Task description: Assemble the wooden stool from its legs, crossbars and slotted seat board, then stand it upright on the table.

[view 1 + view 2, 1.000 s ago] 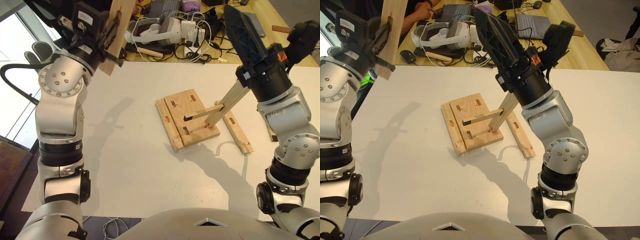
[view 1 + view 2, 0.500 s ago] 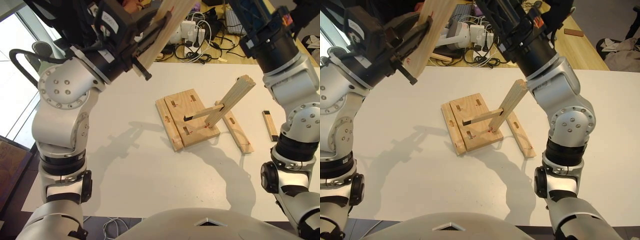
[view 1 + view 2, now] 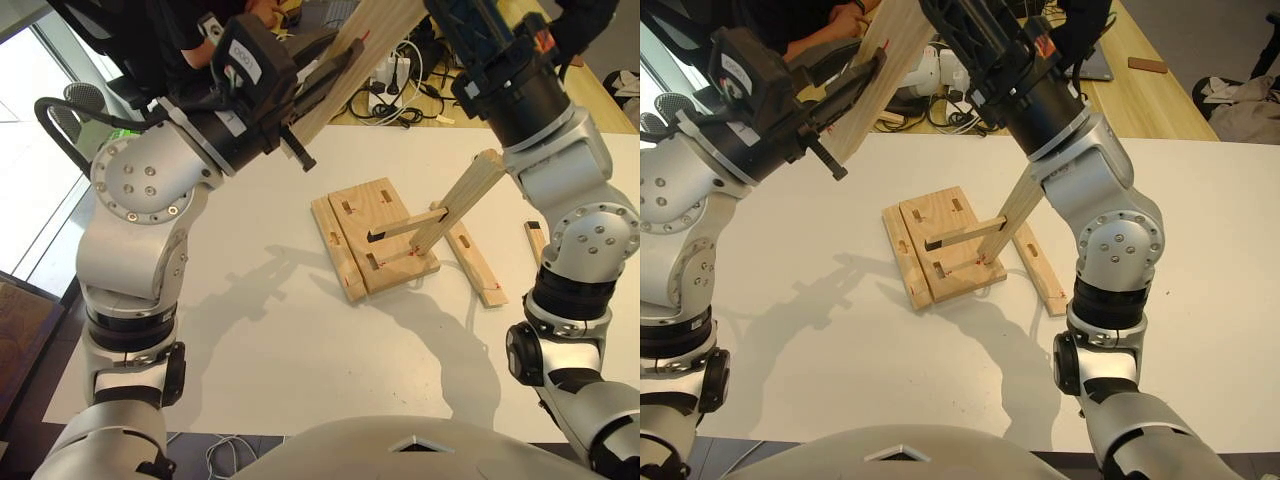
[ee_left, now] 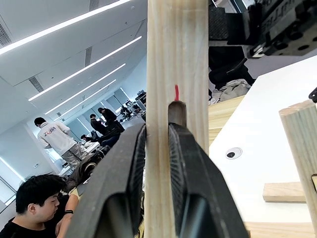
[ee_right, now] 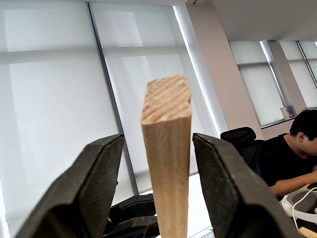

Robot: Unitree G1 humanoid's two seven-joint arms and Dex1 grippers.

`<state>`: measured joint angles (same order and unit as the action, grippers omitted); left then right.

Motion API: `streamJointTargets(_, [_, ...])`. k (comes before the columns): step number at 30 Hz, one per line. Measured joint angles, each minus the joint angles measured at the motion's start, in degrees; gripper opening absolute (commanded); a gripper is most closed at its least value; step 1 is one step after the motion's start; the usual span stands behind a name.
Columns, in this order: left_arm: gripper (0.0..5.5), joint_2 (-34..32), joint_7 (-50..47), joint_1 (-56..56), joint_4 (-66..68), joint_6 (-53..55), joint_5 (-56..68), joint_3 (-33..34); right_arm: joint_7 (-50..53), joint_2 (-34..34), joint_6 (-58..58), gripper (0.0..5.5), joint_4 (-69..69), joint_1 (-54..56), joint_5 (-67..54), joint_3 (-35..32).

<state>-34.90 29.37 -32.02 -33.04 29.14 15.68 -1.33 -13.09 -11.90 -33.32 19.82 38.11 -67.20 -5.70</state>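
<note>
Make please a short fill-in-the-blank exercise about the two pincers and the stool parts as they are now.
The left pincer is ___ on a raised wooden piece. The right pincer is ___ around that piece's far end. A leg stands ___ on the seat board, which lies on the table.
Missing words: shut; open; tilted.
</note>
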Motion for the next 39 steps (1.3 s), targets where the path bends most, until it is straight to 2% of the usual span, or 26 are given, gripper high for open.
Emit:
streamJointTargets(5, [0.59, 0.0, 0.14, -0.07, 0.13, -0.68, -0.42, 0.0, -0.28, 0.13, 0.08, 1.09, -0.04, 0.0, 1.05, -0.17])
streamJointTargets(6, [0.87, -0.02, 0.21, -0.13, 0.14, -0.94, -0.49, 0.0, -0.23, 0.12, 0.22, 1.04, -0.23, 0.0, 1.37, -0.31])
streamJointTargets(15, [2.15, -0.11, 2.65, -0.23, 0.06, -1.19, 1.2, 0.41, -0.3, 0.36, 0.32, 1.02, -0.36, -0.02, 2.38, -0.3])
streamJointTargets(21, [3.04, -3.56, 7.67, -2.93, 2.28, 8.94, 10.46, 5.08, -0.64, 0.24, 0.01, 1.01, -0.1, -0.03, 2.25, -0.33])
streamJointTargets(26, [3.76, -5.82, 10.4, -6.27, 7.07, 12.51, 14.96, 8.15, -1.63, 0.01, -0.97, 1.01, 0.48, -0.04, 1.65, -0.45])
streamJointTargets(33, [3.78, -8.38, 14.99, -9.95, 12.55, 22.41, 25.74, 11.53, -5.54, -1.7, -3.15, 1.01, 0.97, -1.29, -1.11, -1.22])
streamJointTargets(39, [3.78, -8.46, 13.71, -12.13, 16.44, 31.23, 34.42, 15.39, -7.44, -2.13, -3.36, 1.01, 0.99, -1.56, -1.51, -1.3])
